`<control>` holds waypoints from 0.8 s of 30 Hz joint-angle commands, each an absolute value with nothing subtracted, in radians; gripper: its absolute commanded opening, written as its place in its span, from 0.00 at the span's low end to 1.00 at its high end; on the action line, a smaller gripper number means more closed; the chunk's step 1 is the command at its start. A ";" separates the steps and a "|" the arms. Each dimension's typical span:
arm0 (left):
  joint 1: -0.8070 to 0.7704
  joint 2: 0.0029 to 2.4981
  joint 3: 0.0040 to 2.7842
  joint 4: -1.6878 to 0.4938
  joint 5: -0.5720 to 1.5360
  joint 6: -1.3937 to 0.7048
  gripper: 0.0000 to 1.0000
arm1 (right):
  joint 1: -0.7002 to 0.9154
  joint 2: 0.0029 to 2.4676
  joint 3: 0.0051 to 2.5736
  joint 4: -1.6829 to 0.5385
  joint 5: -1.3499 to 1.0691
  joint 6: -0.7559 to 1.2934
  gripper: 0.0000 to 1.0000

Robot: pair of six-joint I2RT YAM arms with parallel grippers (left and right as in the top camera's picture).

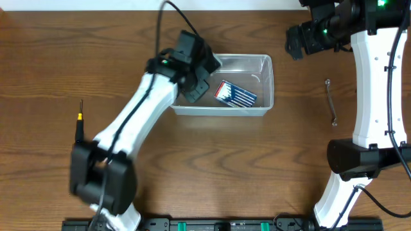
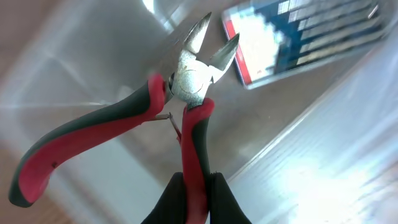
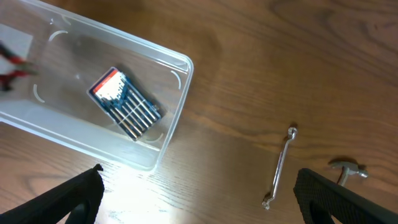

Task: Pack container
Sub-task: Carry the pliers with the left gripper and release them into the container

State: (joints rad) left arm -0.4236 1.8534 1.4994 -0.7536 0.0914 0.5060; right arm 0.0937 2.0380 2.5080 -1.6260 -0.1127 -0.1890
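L arm reaches over container, L fingers clamping pliers handle; R arm aside, R fingers spread.

A brown wood-grain table fills the overhead frame; a pale strip runs along the top edge, a black rail along the bottom. Bright glare lies on the wood, lower left in the right wrist view
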 commanded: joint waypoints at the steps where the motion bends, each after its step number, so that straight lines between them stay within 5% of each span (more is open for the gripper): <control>1: -0.422 1.915 1.494 -0.752 0.098 0.534 0.06 | 0.091 2.044 2.505 -1.628 -0.109 -0.199 0.99; 19: -0.422 2.059 1.494 -0.784 0.097 0.493 0.07 | 0.091 2.044 2.505 -1.623 -0.109 -0.199 0.99; 22: -0.422 2.059 1.494 -0.784 0.097 0.493 0.49 | 0.091 2.044 2.505 -1.621 -0.109 -0.199 0.99; 24: -0.422 2.059 1.494 -0.784 0.096 0.493 0.61 | 0.091 2.044 2.505 -1.621 -0.109 -0.199 0.99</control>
State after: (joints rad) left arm -0.4236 2.0632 1.4982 -0.7792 0.0978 0.4969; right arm 0.0937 2.0380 2.5080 -1.6230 -0.1123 -0.1890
